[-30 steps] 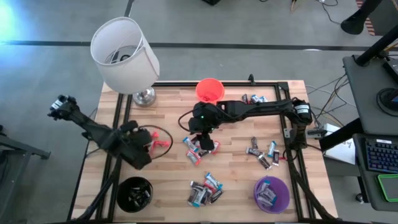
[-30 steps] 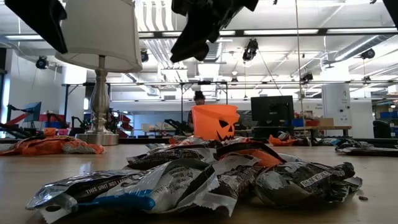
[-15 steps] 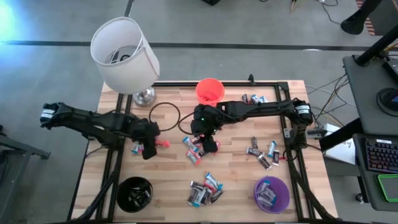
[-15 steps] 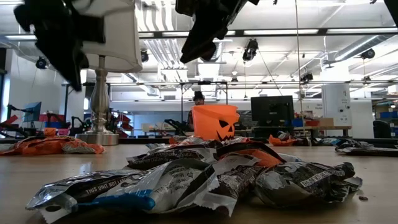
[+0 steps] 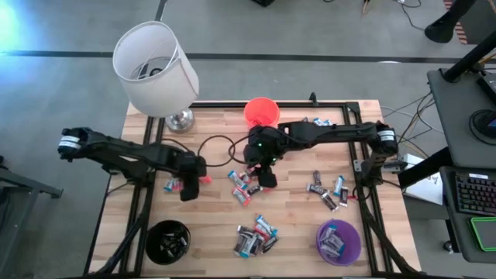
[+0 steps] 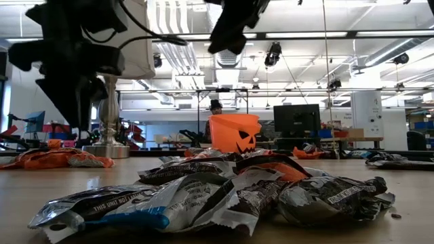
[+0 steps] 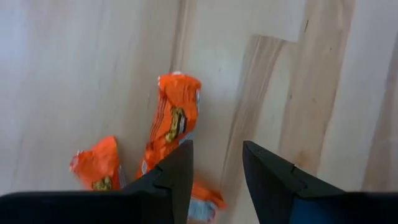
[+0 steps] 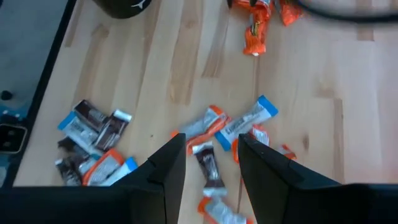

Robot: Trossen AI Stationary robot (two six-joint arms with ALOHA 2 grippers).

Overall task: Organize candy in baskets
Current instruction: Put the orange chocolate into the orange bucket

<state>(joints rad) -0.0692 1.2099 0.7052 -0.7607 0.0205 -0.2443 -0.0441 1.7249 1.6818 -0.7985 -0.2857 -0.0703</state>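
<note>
The left gripper hangs open and empty over orange candy at the table's left middle, probably lining up a pick. The right gripper, also open and empty, hovers above a central candy cluster. The wooden table holds three baskets: orange, black, purple.

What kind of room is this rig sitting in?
Probably an open lab or workshop: ceiling strip lights, a monitor on benches behind the table, and a keyboard on a desk beside it.
</note>
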